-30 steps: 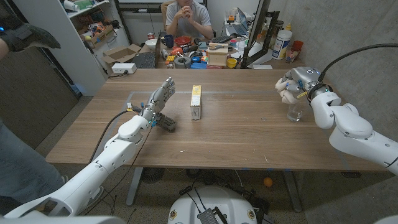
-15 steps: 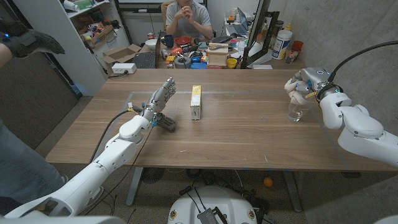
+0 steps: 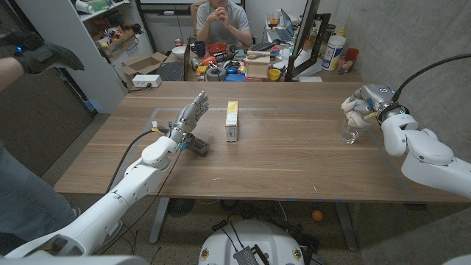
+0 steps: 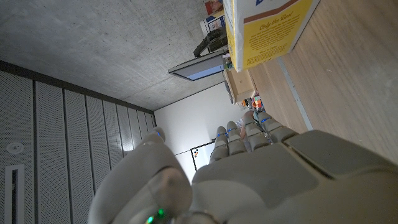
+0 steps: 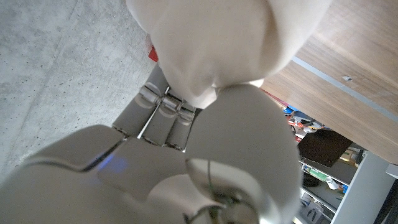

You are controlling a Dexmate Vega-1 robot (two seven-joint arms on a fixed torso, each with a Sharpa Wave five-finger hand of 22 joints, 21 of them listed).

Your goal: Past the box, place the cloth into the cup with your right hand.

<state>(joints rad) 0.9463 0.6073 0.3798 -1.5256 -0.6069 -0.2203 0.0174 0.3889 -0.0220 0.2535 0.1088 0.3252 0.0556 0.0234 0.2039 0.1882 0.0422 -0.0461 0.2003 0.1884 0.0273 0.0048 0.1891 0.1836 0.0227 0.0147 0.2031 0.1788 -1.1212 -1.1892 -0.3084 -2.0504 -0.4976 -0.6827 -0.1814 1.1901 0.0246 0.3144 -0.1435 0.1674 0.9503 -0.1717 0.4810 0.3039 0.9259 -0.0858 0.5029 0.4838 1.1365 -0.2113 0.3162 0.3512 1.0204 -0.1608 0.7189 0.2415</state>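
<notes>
Right hand (image 3: 363, 107), fingers closed on a bunched pale cloth (image 3: 353, 113), is held just above and slightly to the far side of the clear glass cup (image 3: 350, 132) at the table's right end, past the yellow-and-white carton box (image 3: 232, 121). A short descent toward the cup's mouth is judged necessary. Left hand (image 3: 190, 118), fingers spread and empty, is stationed left of the box, well apart from the cup.

Even, bright indoor light, soft shadows; head view sharp w/ slight edge distortion; wrist views blurry close-up.
</notes>
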